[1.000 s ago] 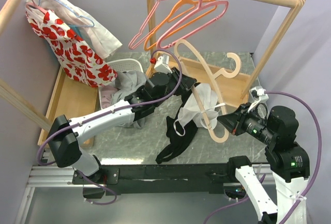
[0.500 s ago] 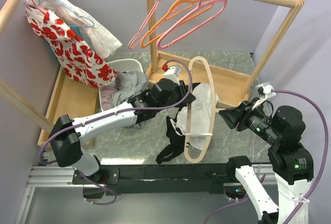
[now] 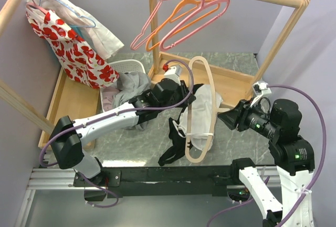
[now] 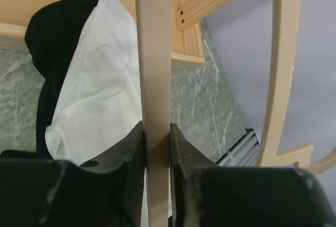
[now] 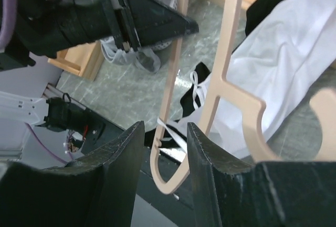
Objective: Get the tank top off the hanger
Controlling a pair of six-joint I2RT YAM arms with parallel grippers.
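The hanger (image 4: 155, 54) is clenched by its bar in the left tool (image 4: 156, 138), apparently to steady it. The tank top (image 4: 100, 80) is draped on it just beyond that tool, trailing to the bench (image 4: 210, 106). The right tool (image 5: 165, 127) is released, empty, facing the hanger.

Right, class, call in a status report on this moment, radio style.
Left gripper shut on hanger; right gripper open, off it. Tank top not yet off, strap across hanger. Black garment bunched alongside.
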